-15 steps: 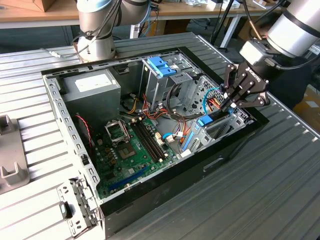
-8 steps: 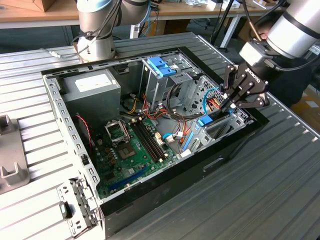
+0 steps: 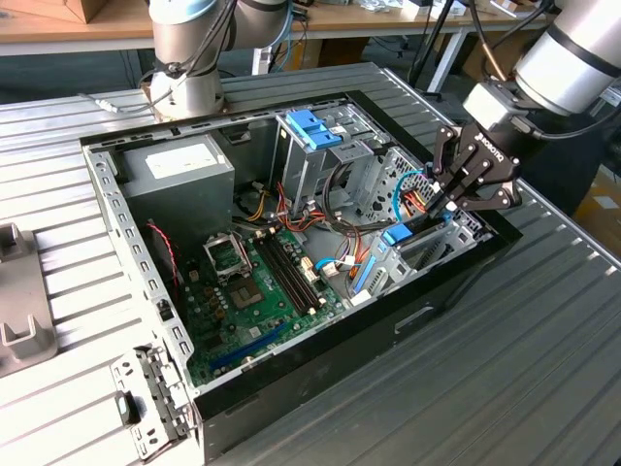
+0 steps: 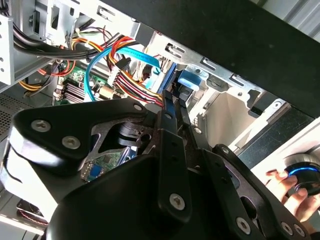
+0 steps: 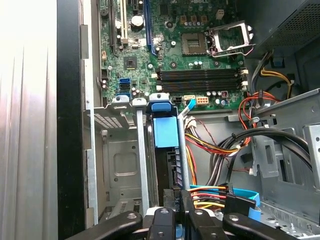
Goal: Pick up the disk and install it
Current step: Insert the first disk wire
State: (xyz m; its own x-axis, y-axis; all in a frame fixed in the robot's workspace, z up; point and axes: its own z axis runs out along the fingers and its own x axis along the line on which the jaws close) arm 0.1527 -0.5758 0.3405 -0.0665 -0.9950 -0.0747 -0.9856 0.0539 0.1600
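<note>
Gripper (image 3: 448, 201) reaches down into the computer case (image 3: 291, 374), fingers at the disk (image 5: 165, 131)

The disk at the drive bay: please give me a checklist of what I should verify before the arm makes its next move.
1. The disk stands on edge inside the drive bay: ok.
2. The end effector is lined up with the disk: ok.
3. Hold on the disk: cannot tell.
4. Disk fully seated: cannot tell.
5. Red and orange wires clear of the end effector: not ok, they lie right beside it.
6. A person's hand stays outside the case: ok.
</note>
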